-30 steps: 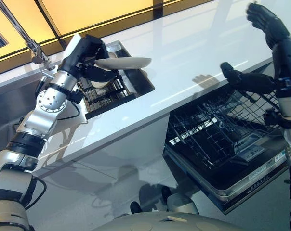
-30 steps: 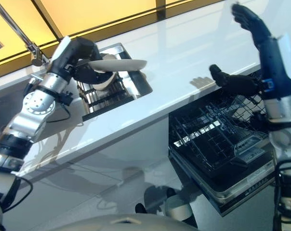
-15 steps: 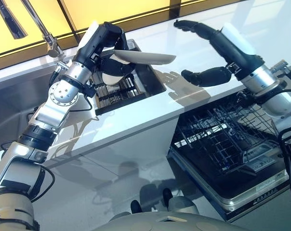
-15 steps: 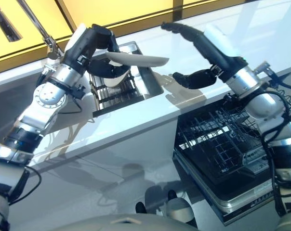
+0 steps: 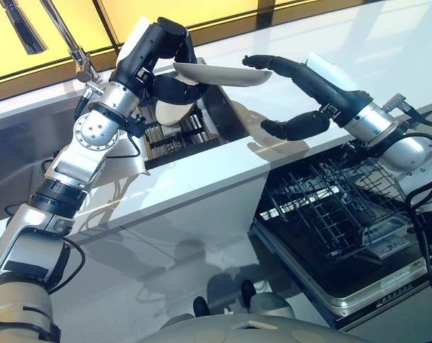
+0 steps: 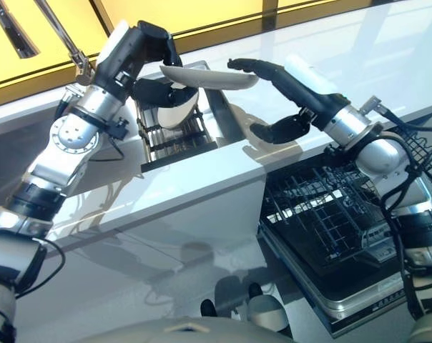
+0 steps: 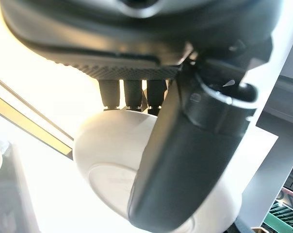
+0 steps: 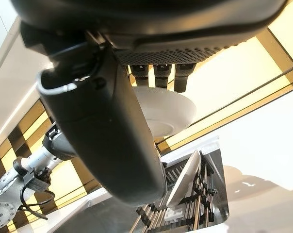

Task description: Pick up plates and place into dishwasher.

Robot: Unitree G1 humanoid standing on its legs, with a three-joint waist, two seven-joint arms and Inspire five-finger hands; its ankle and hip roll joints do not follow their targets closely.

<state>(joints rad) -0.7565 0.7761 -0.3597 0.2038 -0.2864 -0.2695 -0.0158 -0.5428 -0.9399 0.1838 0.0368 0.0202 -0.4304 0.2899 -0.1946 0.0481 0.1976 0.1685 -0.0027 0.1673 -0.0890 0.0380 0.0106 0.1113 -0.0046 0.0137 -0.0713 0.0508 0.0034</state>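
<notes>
Now the left hand is gripping the plate above the sink rack, offering it across. The right hand is reaching with straight fingers over its far rim, thumb spread below. Next it needs a firm pinch before release, then the dishwasher.

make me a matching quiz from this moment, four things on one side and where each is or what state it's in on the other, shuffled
Things:
1. white plate
2. left hand
3. right hand
4. dishwasher rack

Places or states:
A. pulled out below the counter edge, no dishes seen in it
B. open, fingers stretched over the plate's far rim, thumb spread below
C. held tilted in the air above the sink
D. shut on the plate's rim, on the sink side

Pairs: 1-C, 2-D, 3-B, 4-A
</notes>
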